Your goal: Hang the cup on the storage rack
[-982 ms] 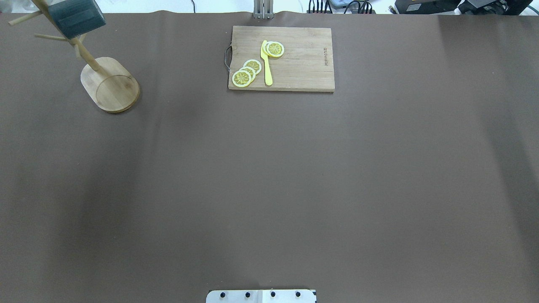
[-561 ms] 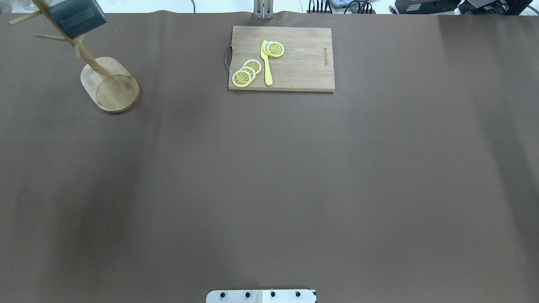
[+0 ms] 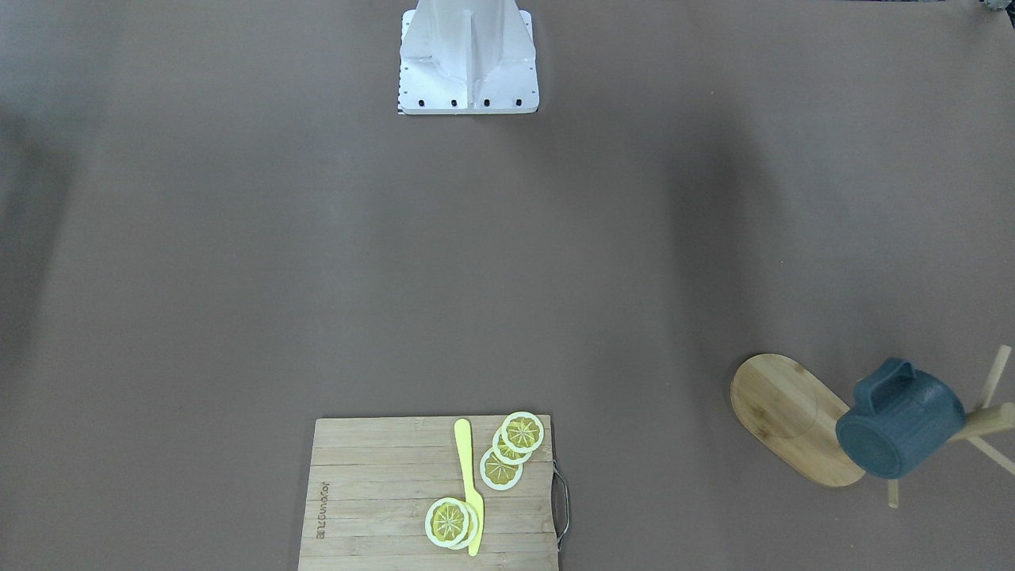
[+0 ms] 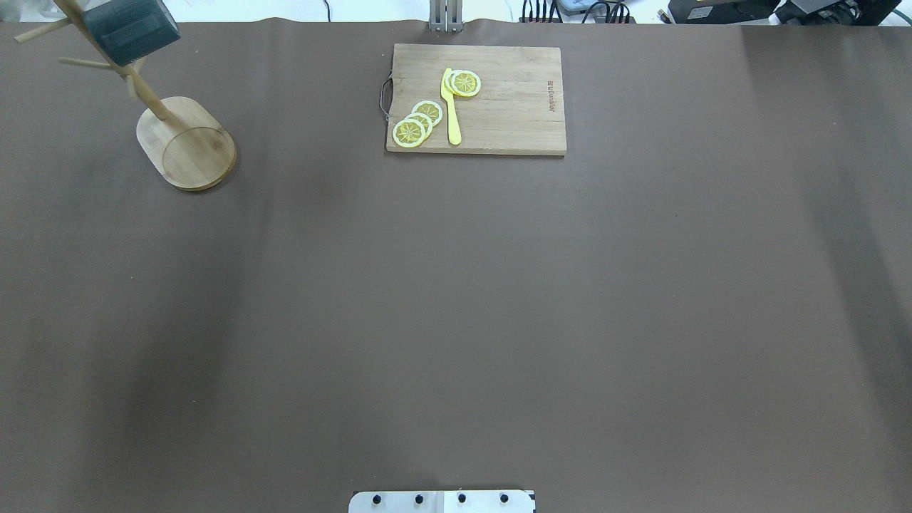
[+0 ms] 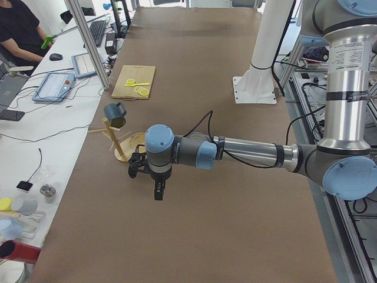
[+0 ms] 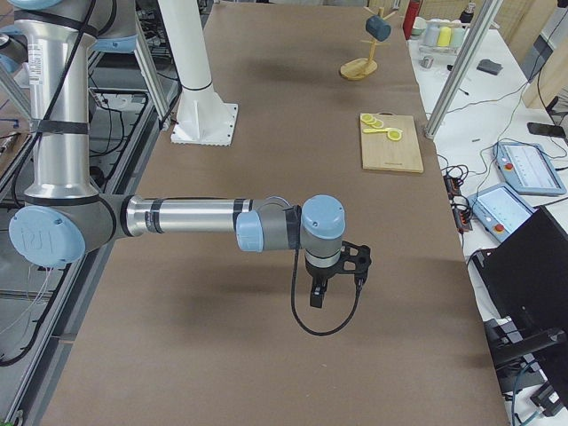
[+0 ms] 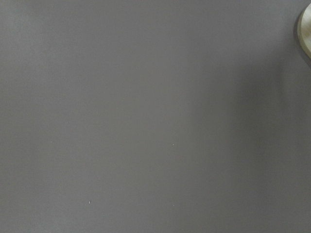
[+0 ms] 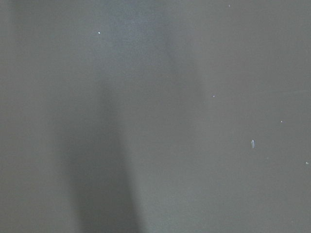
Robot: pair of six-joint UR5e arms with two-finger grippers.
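Since a second ago the cup has shifted a little toward the far edge on its peg, and over the last half-second it has not moved further, which suggests a small swing has died out. It hangs with its mouth over an upper peg of the storage rack, which stands at the far left corner of the worktop; from the front-facing view the cup tilts with its closed bottom toward the robot's side, over the rack's oval base. The left gripper points down above the cloth near the left edge, just on the robot's side of the rack and apart from it. Whether its fingers are wide or narrow I cannot tell, as only the side view shows them. The same goes for the right gripper, which is well away toward the right end. The hang looks done, so the step in hand is probably a clean retreat. The left arm would best draw back toward the near edge, keeping away from the pegs and base, because a nudge could tip the light rack or slide the cup off. The cutting board at the far edge is out of the way.
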